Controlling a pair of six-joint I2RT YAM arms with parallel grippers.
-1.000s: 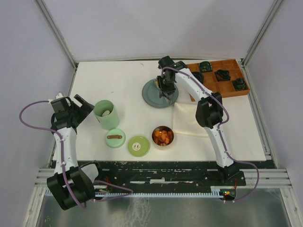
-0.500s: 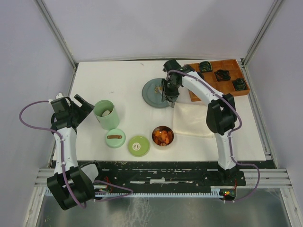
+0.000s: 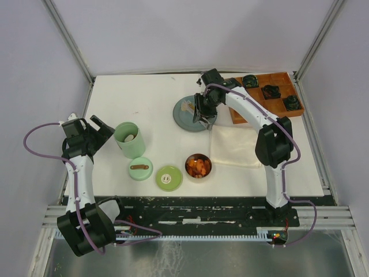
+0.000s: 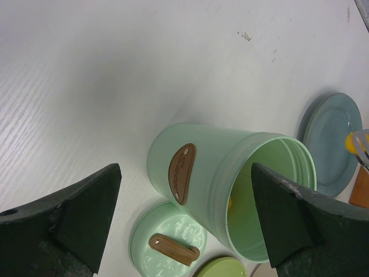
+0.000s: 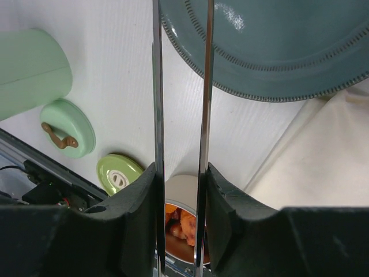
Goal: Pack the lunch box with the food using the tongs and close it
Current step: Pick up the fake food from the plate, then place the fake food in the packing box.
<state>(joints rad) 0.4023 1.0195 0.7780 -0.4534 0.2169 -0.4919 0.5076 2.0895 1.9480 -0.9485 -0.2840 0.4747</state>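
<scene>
Near edge, a row of 3 round things. Flat mint lid (image 3: 140,168), glossy, w/ curved brown strap handle. Lime-green lid (image 3: 169,178) w/ pale centre. Small steel bowl (image 3: 187,165), open, heaped w/ orange & red-brown food (image 3: 199,167) chunks.

Just behind: mint canister (image 3: 129,145), smooth cyl., upright, lid off, brown oval badge on its side, a pale piece inside. Left gripper (image 3: 101,127) just beside it; matte black fingers spread wide, holding nothing.

Folded cream cloth (image 3: 236,147), soft & squarish, lies right of the bowl.

Beyond: grey-blue plate (image 3: 187,120), round, dotted rim. Right gripper (image 5: 180,173) is clamped on the tongs (image 5: 157,104). They're thin mirror-bright blades squeezed narrow, approx parallel. In the left wrist view a yellow bit shows at their slotted tip, over the plate.

Far right: wooden tray (image 3: 282,82), square compartments, dark green-black lumps in some.
</scene>
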